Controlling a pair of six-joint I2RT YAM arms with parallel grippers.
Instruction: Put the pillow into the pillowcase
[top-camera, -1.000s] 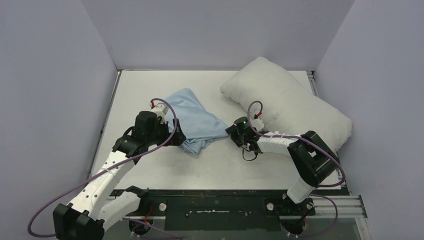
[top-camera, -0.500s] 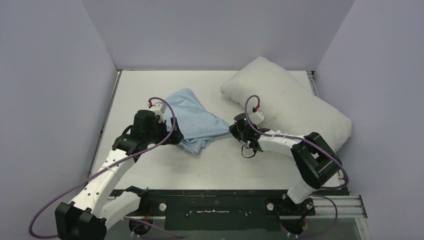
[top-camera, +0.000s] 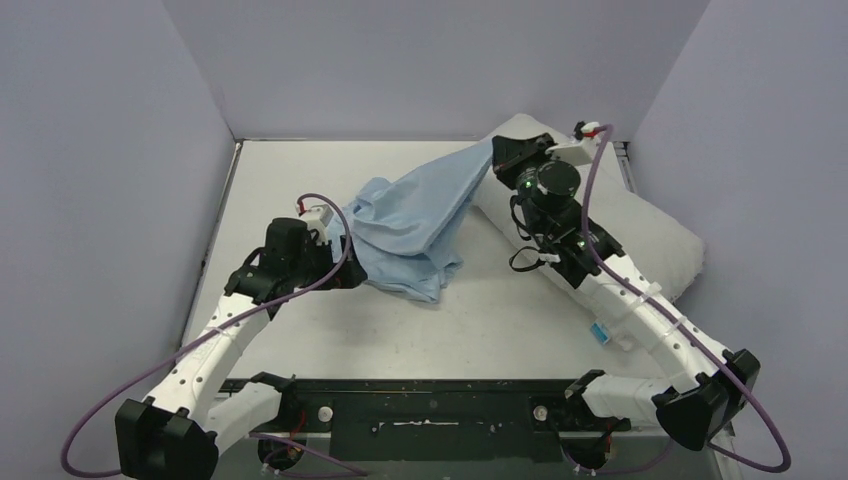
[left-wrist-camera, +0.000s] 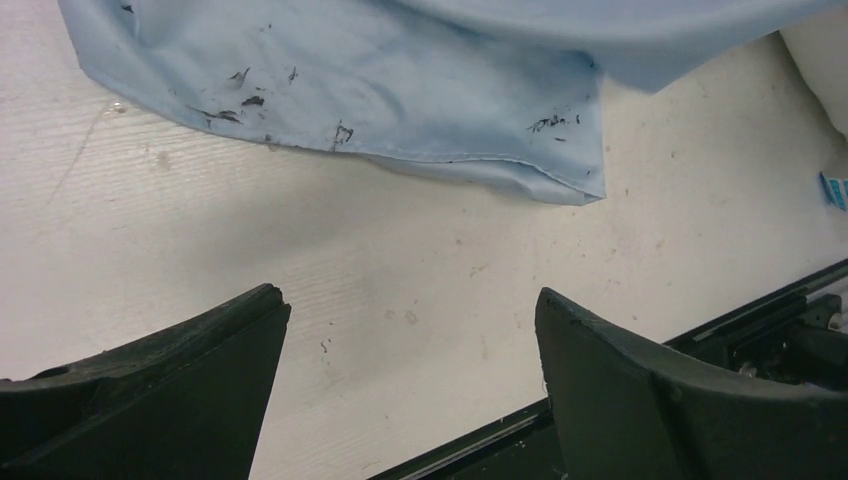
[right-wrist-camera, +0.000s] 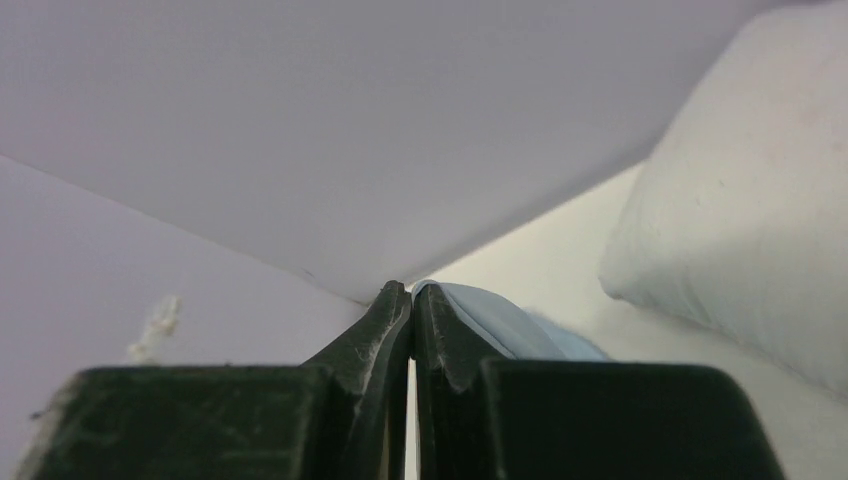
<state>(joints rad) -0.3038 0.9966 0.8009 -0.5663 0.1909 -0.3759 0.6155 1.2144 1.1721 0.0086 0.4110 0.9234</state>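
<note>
— One big change, next to a second ago: right arm up off the table (top-camera: 300, 180) and away to the back, now hanging over the far end of the pillow (top-camera: 640, 225).

— Carrying anything?

— Yes. Right fingers (right-wrist-camera: 398, 325) pinched shut on a corner of the pillowcase (top-camera: 415, 215), with a strip of blue hem showing just beside the tips in the wrist view.

— And the cloth itself?

— No longer a low heap. Pulled into a slanted sheet from that raised corner down to the table, lower folds bunched on the surface near the left fingers (top-camera: 347, 272).

— Left fingers gripping?

— No. Spread wide, low over bare table, just short of the near hem, nothing between them. Hardly moved.

— Pillow?

— Unmoved. Lying along the right back of the table, wholly outside the case.

— Meaning for the task?

— Probably the shaking-out step, hunting for the mouth. Only one corner held, so no opening on show yet. Likely calls for a second grip on the hem from the left side before any stuffing. Insertion itself not yet begun.
</note>
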